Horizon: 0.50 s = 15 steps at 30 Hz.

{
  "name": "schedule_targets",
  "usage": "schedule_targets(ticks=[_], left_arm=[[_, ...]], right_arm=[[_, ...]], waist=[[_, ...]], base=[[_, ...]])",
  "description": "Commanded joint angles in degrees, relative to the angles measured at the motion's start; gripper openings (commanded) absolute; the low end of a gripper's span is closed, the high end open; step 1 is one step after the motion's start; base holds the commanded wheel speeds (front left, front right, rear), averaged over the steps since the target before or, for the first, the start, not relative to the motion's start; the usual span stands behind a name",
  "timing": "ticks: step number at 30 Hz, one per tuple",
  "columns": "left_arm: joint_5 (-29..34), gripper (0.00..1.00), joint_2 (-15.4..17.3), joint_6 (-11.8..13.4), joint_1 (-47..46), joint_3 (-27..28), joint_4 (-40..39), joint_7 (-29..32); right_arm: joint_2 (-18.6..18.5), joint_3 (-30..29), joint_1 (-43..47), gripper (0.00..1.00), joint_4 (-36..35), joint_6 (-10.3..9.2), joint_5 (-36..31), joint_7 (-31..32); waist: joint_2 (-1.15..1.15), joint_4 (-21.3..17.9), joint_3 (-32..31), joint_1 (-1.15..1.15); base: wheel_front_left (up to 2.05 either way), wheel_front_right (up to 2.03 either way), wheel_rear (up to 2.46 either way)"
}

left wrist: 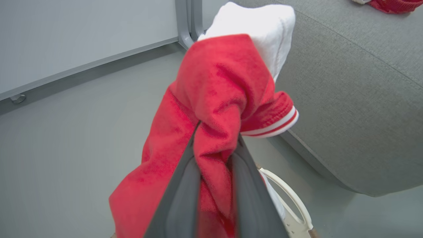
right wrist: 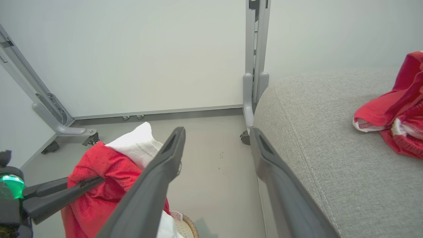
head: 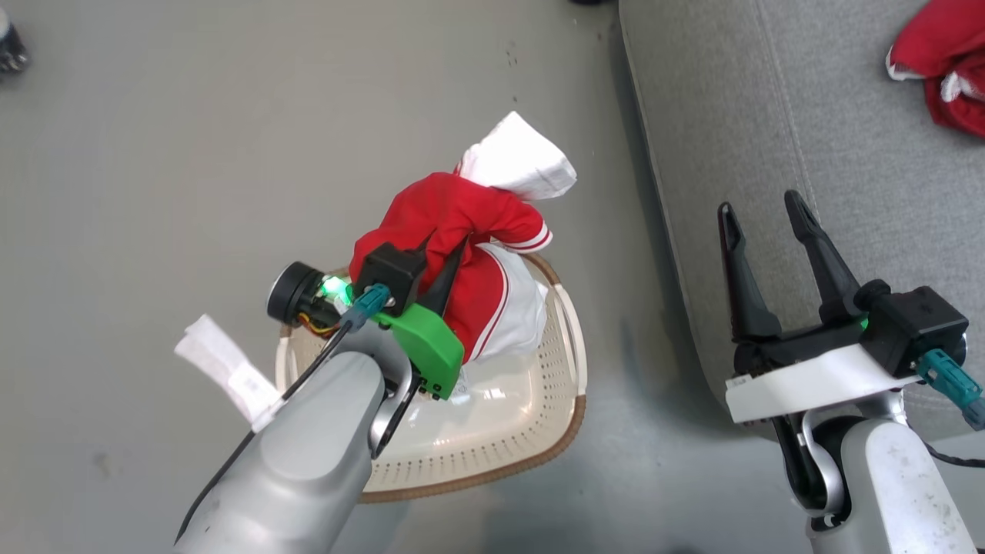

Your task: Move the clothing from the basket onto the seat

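Left gripper (head: 442, 250) clamped on red top (head: 462, 215), held up over basket (head: 492, 462); carry to seat (head: 769, 115) not yet done.
Top is bunched, its lower white part hanging over the basket's far right side. Second red garment (head: 943, 65) lies on the seat, far right. Right gripper (head: 760, 204) has fingers apart, empty, above the seat's left edge. Best move: lift until the hanging hem clears the basket, swing right well past the seat edge, release near the second red garment. The pinch looks small, so go slowly.
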Motion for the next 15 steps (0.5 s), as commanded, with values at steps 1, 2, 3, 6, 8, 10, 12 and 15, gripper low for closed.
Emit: schedule_targets(ticks=[1, 2, 3, 6, 8, 10, 12, 15], left_arm=[[-0.4, 0.0, 1.06, 0.67, 1.92, 0.6, -2.18, -0.29], [-1.05, 0.0, 1.58, 0.73, 2.85, 0.93, -4.12, -0.31], [-1.37, 0.0, 1.91, 0.97, 3.55, 1.37, -5.71, -0.33], [-2.8, 0.0, 3.59, 1.48, 6.23, 2.7, -11.23, -0.39], [-3.55, 0.0, 4.55, 1.59, 7.73, 3.57, -14.72, -0.49], [-3.75, 0.0, 5.31, 2.34, 9.27, 4.68, -18.08, -0.57], [-4.03, 0.0, 5.91, 2.68, 10.87, 5.74, -21.25, -0.56], [-3.82, 0.0, 6.66, 2.91, 13.02, 7.26, -25.92, -0.54]], right_arm=[[-0.19, -0.25, 1.31, 1.0, -0.24, 0.0, -0.32, 0.41], [-0.19, -0.23, 1.84, 1.0, -0.37, 0.0, -0.33, 0.75], [-0.19, -0.22, 2.3, 1.0, -0.46, 0.0, -0.15, 0.88], [-0.19, -0.2, 3.6, 1.0, -1.04, 0.0, -0.07, 1.64], [-0.18, -0.11, 4.36, 1.0, -1.35, 0.0, -0.04, 2.18], [-0.18, -0.15, 5.12, 1.0, -1.65, 0.0, -0.12, 2.72], [-0.18, -0.07, 5.75, 1.0, -1.95, 0.0, -0.21, 3.26], [-0.18, -0.09, 6.64, 1.0, -2.35, 0.0, -0.39, 4.01]], waist=[[0.0, 2.95, -5.87, 0.0], [0.0, 3.11, -6.71, 0.0], [0.0, 3.3, -7.42, 0.0], [0.0, 3.77, -9.77, 0.0], [0.0, 3.98, -11.16, 0.0], [0.0, 4.26, -12.42, 0.0], [0.0, 4.46, -13.68, 0.0], [0.0, 4.67, -15.33, 0.0]], base=[[0.0, 0.0, 0.0], [0.0, 0.0, 0.0], [0.0, 0.0, 0.0], [0.0, 0.0, 0.0], [0.0, 0.0, 0.0], [0.0, 0.0, 0.0], [0.0, 0.0, 0.0], [0.0, 0.0, 0.0]])
